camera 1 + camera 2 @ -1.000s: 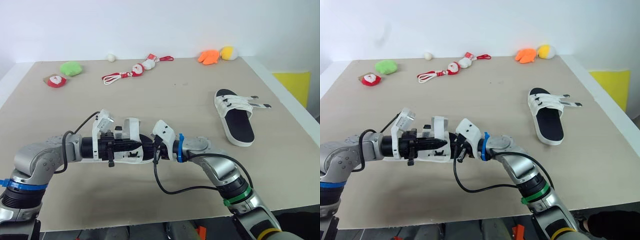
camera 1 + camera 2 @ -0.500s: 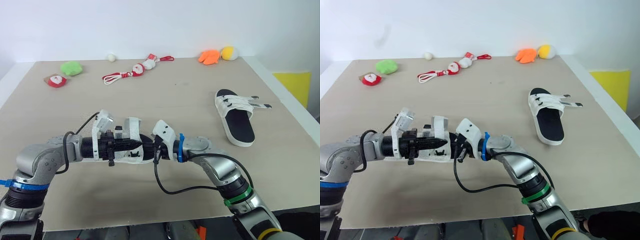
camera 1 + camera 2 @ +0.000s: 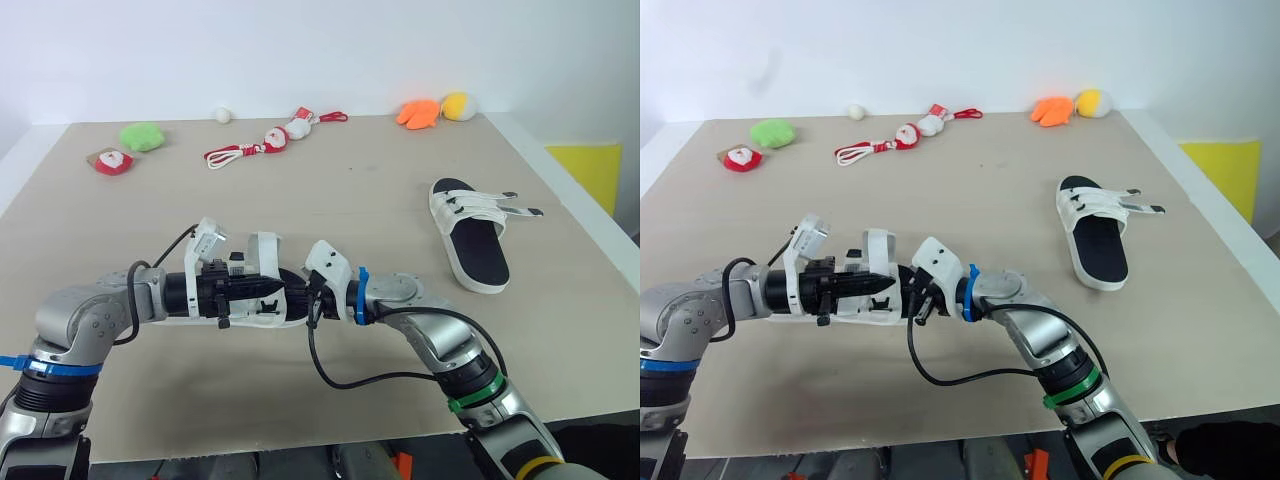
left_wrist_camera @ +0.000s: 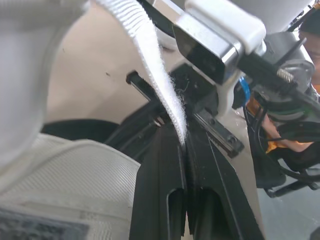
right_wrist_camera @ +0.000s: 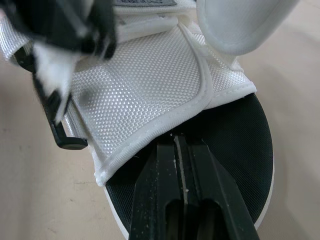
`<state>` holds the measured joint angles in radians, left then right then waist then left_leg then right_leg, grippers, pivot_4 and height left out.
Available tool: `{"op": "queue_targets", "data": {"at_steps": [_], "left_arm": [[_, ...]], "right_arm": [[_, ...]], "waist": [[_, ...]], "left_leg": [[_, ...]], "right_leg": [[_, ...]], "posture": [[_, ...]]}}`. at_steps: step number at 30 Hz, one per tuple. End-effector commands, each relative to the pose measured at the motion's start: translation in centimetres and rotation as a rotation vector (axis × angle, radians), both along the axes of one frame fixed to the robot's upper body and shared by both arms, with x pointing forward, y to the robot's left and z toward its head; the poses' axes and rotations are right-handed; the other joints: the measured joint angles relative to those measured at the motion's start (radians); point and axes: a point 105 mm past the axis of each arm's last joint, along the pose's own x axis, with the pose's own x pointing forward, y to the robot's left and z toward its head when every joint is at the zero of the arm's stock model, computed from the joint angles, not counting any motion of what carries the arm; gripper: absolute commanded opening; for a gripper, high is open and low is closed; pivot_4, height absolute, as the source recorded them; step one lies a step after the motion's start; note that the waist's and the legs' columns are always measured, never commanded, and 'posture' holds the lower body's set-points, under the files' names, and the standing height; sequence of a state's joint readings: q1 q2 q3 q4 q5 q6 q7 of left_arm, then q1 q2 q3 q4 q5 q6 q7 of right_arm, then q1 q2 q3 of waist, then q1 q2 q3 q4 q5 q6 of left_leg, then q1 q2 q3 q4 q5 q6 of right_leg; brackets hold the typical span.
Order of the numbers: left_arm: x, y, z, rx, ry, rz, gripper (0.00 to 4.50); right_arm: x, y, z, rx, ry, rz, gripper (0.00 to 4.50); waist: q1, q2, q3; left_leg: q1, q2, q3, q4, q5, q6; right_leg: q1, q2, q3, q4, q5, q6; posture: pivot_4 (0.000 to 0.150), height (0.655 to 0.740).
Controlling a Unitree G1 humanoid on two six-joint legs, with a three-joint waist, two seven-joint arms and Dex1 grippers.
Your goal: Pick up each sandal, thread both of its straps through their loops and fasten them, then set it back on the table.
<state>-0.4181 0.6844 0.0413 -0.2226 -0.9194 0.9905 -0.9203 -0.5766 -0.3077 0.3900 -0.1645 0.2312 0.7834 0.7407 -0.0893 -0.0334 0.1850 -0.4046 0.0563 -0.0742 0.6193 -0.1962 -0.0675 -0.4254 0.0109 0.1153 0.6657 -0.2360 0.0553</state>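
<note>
The held sandal [image 3: 262,312] lies on the table under both grippers, well apart from the second sandal [image 3: 470,235] on the table [image 3: 380,180]. The left gripper [image 4: 186,142], fingers together, pinches a strap [image 4: 159,82]. The right gripper [image 5: 176,142] rests shut on the held sandal's insole. Threading looks unfinished, and the second sandal's straps seem loose.

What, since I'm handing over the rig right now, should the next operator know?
Left end effector: shut on a strap of the held sandal.
Right end effector: shut, resting on that sandal's insole.
Second sandal lies on the table, right side, strap ends sticking out.
Done: nothing visibly fastened.
Left: thread and fasten both sandals.
</note>
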Motion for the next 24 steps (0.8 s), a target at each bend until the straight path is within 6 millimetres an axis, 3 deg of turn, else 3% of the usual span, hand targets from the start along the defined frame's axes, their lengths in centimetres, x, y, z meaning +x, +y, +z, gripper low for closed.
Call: {"op": "queue_targets", "data": {"at_steps": [1,6,12,24], "left_arm": [[-0.6,-0.3,-0.1,0.022,-0.018,-0.025,0.03],[-0.9,-0.4,-0.3,0.019,-0.017,-0.035,0.03],[-0.4,-0.2,0.8,-0.028,-0.027,-0.011,0.03],[1.4,0.2,0.6,-0.018,-0.06,0.08,0.03]], "right_arm": [[-0.2,-0.2,-0.3,-0.014,0.01,-0.002,0.0],[-0.1,-0.2,-0.3,-0.015,0.006,-0.001,0.0],[-0.1,-0.2,-0.3,-0.017,0.007,0.002,0.0],[-0.2,-0.2,-0.2,-0.015,0.008,0.002,0.0]], "waist": [[0.0,0.0,0.0],[0.0,0.0,0.0],[0.0,0.0,0.0],[0.001,0.0,0.0]], "left_leg": [[0.0,0.0,0.0,0.0,0.0,0.0],[0.0,0.0,0.0,0.0,0.0,0.0],[0.0,0.0,0.0,0.0,0.0,0.0],[0.0,0.0,0.0,0.0,0.0,0.0]], "right_leg": [[0.0,0.0,0.0,0.0,0.0,0.0],[0.0,0.0,0.0,0.0,0.0,-0.001],[0.0,0.0,0.0,0.0,-0.001,-0.002],[0.0,0.0,0.0,0.0,-0.001,-0.002]], "posture": [[0.15,0.74],[0.15,0.74],[0.15,0.74],[0.15,0.74]]}}
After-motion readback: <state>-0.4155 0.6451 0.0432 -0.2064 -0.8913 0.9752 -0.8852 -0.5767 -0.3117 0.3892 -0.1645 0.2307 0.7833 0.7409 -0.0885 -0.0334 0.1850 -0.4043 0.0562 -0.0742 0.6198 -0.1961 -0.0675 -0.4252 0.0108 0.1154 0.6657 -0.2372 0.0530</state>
